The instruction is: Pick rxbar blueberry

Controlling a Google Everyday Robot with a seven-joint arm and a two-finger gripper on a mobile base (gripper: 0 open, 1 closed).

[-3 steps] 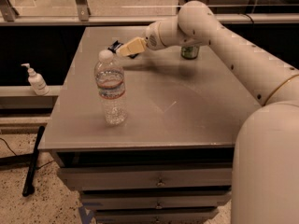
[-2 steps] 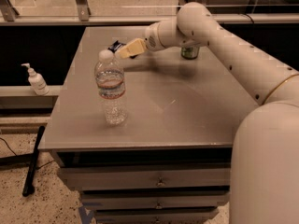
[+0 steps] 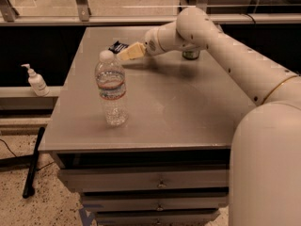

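End effector (image 3: 128, 52) hangs low near the far edge of the counter (image 3: 188, 107), tip just beside the bar (image 3: 117, 46); open or closed, I cannot tell. Bar lies flat toward the far-left corner: likely light, thin, slick-wrapped, bendable; best pinched across its narrow width.

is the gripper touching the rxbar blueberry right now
Cannot tell. In the camera view the gripper, at the far left of the table, overlaps the edge of the rxbar blueberry, so neither contact nor a gap shows plainly.
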